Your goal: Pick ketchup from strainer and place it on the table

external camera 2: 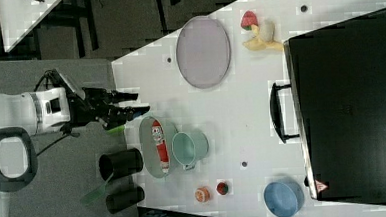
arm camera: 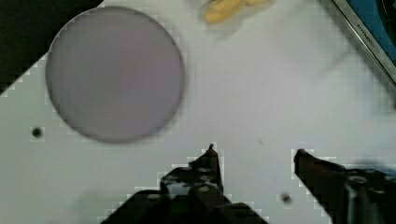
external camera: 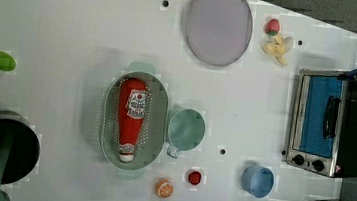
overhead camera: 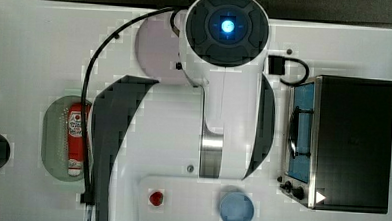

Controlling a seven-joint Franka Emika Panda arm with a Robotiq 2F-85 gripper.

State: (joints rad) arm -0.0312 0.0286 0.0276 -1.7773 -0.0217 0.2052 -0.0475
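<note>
The ketchup (external camera: 132, 116) is a red squeeze bottle with a white cap, lying lengthwise inside the pale green strainer (external camera: 158, 108) on the white table (external camera: 74, 19). In the top view, the ketchup (overhead camera: 75, 138) and the strainer (overhead camera: 53, 134) sit at the top view's left. The right view has the ketchup (external camera 2: 159, 143) in the strainer (external camera 2: 147, 141). My gripper (external camera 2: 136, 103) hovers well above the table, open and holding nothing, apart from the bottle. In the wrist view the gripper (arm camera: 256, 156) is spread over bare table (arm camera: 261, 84) near the plate.
A green cup (external camera: 186, 130) touches the strainer's side. A grey-lilac plate (external camera: 218, 24), a strawberry (external camera: 273, 26) and banana pieces (external camera: 278, 45) lie further off. A toaster oven (external camera: 325, 123), blue bowl (external camera: 257, 180), orange slice (external camera: 164, 188), small red fruit (external camera: 194, 177), lime (external camera: 3, 61) and black pot (external camera: 0, 147) ring the table.
</note>
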